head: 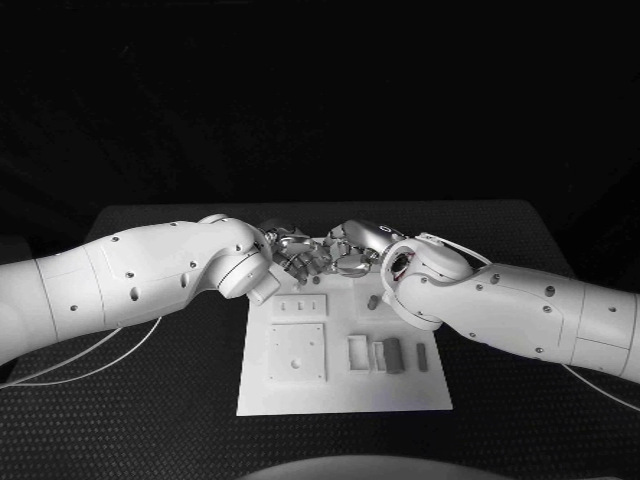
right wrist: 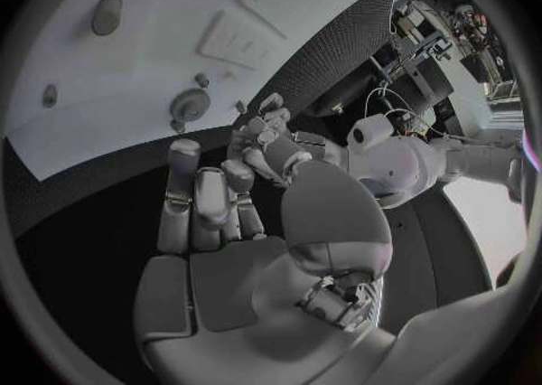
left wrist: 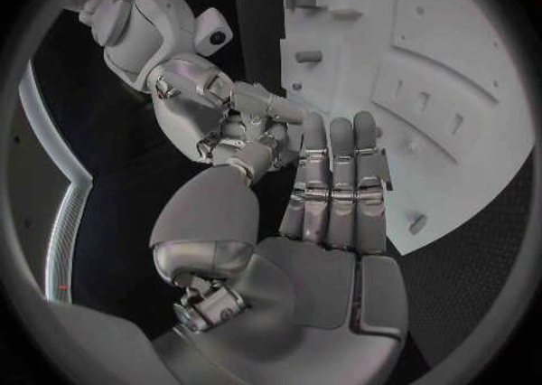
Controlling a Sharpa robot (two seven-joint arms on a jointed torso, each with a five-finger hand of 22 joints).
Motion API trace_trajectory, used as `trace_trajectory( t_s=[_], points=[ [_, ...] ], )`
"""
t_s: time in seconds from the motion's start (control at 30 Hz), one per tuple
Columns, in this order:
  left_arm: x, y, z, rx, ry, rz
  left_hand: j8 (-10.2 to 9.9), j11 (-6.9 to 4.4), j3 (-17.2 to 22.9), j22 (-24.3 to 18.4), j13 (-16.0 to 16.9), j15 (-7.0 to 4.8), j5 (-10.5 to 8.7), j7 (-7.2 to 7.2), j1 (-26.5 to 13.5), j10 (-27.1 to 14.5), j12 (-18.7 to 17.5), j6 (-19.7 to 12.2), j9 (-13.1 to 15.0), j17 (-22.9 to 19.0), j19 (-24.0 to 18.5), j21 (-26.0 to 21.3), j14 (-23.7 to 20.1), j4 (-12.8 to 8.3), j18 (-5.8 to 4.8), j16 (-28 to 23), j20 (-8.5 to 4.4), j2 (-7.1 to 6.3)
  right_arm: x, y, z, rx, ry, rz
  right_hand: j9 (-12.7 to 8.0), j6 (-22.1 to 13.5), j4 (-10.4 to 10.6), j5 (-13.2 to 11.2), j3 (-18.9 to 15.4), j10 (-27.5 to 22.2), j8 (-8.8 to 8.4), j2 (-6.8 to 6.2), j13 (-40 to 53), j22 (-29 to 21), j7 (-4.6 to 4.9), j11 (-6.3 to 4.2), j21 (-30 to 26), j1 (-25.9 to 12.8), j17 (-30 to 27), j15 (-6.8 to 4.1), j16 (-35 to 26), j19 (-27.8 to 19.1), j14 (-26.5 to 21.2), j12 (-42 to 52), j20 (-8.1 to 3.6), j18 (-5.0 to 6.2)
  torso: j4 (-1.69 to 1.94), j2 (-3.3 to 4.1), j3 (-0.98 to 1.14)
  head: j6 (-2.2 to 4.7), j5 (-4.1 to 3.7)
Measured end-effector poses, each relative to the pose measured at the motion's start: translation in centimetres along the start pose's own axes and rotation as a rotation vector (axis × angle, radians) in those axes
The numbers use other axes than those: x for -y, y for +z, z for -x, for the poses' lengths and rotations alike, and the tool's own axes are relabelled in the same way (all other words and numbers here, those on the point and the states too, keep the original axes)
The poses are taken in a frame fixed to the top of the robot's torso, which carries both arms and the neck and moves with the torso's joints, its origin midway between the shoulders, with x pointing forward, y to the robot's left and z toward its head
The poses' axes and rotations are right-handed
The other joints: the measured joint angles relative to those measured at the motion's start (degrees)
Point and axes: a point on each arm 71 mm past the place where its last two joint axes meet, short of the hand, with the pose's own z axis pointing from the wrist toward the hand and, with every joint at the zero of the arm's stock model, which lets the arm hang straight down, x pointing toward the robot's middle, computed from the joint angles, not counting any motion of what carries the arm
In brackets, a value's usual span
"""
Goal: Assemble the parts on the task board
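Both hands meet at the far edge of the task board, which sits mid tabletop. Left hand and right hand are fingertip to fingertip over the board's far end; in the left wrist view the left hand's fingers lie straight and side by side, touching the right hand's curled tips. Whether either one pinches a part I can't tell, the fingers hide it. Loose parts lie near the board's right-centre, w/ one small peg standing just near of the right wrist. Judgement: this looks like a hand-to-hand regrasp or alignment step, so keep wrists steady, move one hand at a time, and don't let go until the other hand has a sure hold. Room: open tabletop left, right and far of the board; the tight spot is the near side of the wrists, where the peg and raised blocks sit close under the forearms, so lift clear before swinging in.
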Motion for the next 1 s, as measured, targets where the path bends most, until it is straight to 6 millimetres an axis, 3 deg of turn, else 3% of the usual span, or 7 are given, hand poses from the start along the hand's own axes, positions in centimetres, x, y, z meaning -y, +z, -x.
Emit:
trace_trajectory(
  t_s=[0.03, 0.07, 0.13, 1.0],
  points=[
    [0.00, 0.00, 0.00, 0.000, 0.000, 0.000, 0.0, 0.00, 0.0, 0.1, 0.0, 0.00, 0.00, 0.00, 0.3, 0.0, 0.0, 0.0, 0.1, 0.0, 0.0, 0.0, 0.0, 0.0, 0.00, 0.0, 0.00, -0.26, 0.00, 0.00, 0.00, 0.000, 0.000, -0.001, 0.0, 0.1, 0.0, 0.0, 0.0, 0.0, -0.03, 0.00, 0.0, 0.0, -0.10, 0.00, 0.0, 0.0, 0.1, 0.00, 0.2, 0.0, 0.0, 0.0, 0.00, 0.00, 0.00, 0.00, 0.00, 0.00, -0.02],
    [0.00, 0.00, -0.03, -0.001, 0.001, 0.000, 0.2, 0.01, 0.0, 0.1, 0.1, 0.00, 0.00, 0.00, 0.5, 0.0, 0.0, 0.0, 0.1, 0.0, 0.0, 0.0, 0.0, 0.0, 0.00, 0.0, 0.00, -0.44, 0.04, 0.01, 0.01, 0.002, 0.001, -0.003, -0.2, 1.8, 0.0, 0.0, 0.0, -0.5, -0.47, -0.18, 0.0, 0.0, -1.76, -0.46, 0.0, -0.2, 0.2, -0.08, 0.2, 0.0, 0.1, 0.0, 0.00, 0.05, 0.00, 0.00, 0.00, 0.01, -0.03],
    [0.00, 0.00, -0.08, -0.003, 0.002, -0.001, 0.2, 0.01, 0.0, 0.2, 0.1, 0.00, 0.00, 0.00, 0.9, 0.0, 0.0, 0.0, 0.2, 0.0, 0.0, 0.0, 0.0, 0.0, 0.01, 0.2, 0.00, -0.83, 0.12, 0.02, 0.04, 0.005, 0.002, -0.008, -0.2, 2.2, 0.0, 0.0, 0.0, -0.8, -0.42, -0.62, 0.0, 0.0, -2.16, -0.69, 0.0, -0.6, 0.3, -0.31, 0.2, 0.0, 0.3, 0.0, 0.00, 0.04, 0.00, 0.00, 0.00, 0.01, -0.10],
    [0.04, -0.04, -0.18, 0.009, 0.023, -0.015, 0.1, 0.12, 0.0, 0.4, 0.2, 0.00, -0.21, -0.11, 1.3, 0.1, 0.2, -0.1, 0.4, 0.0, 0.0, 0.0, 0.0, 0.0, 0.01, 0.4, 0.00, -0.44, 0.55, 0.22, -0.18, -0.014, 0.132, -0.097, 0.1, 4.0, 0.0, 0.1, 0.0, -0.7, -0.21, -1.31, 0.0, 0.0, -3.11, -1.12, 0.0, 0.0, 0.6, -0.34, 0.2, 0.0, 0.3, 0.0, 0.01, 0.04, -0.04, -0.01, 0.02, 0.14, -0.21]
  ],
)
